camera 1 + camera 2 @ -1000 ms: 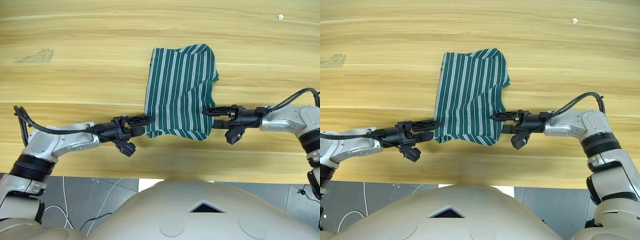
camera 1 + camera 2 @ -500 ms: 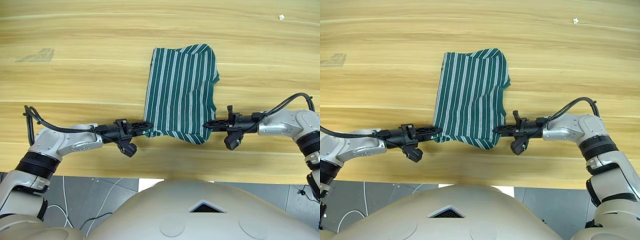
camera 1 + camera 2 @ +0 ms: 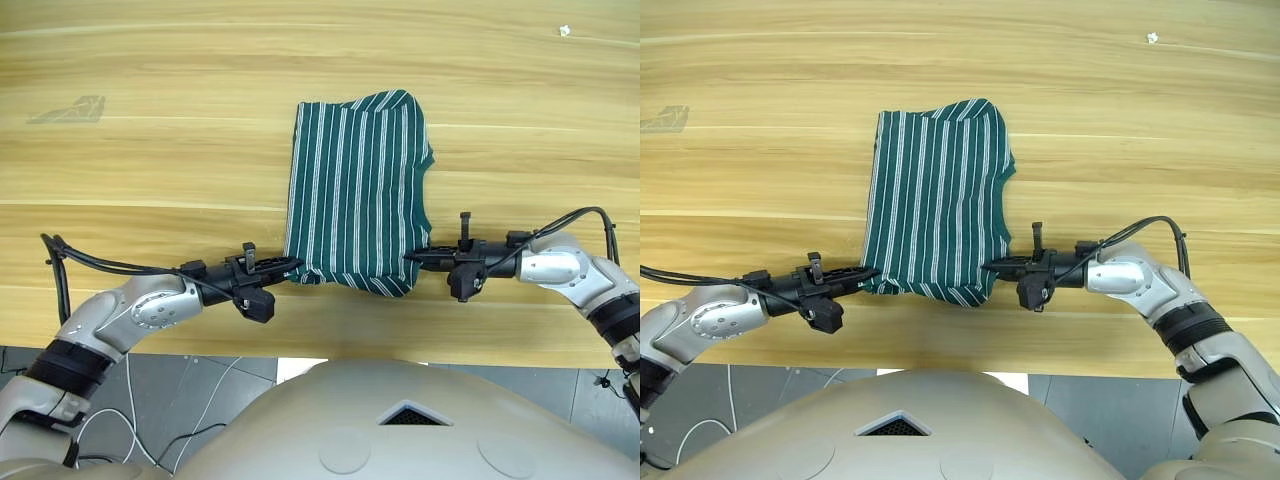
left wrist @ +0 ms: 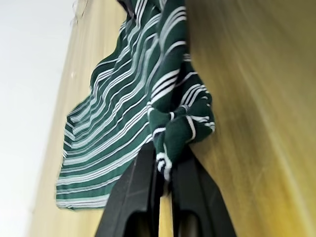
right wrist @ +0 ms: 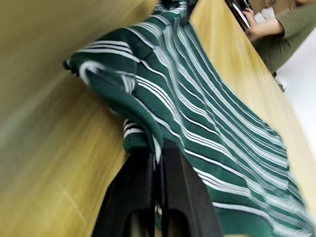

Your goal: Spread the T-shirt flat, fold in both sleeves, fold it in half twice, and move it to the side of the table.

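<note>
2 T-shirt (image 3: 355, 190) corners pinched | L fingers (image 4: 134, 193): near-left hem | R fingers (image 5: 129, 197): near-right hem | tips buried in cloth

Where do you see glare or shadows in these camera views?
Left eye view: pale glare streaks on the far table, a faint shadow under the near hem of the T-shirt. Left wrist view: the background past the table edge is washed out white. Right wrist view: the same white past the edge.
</note>
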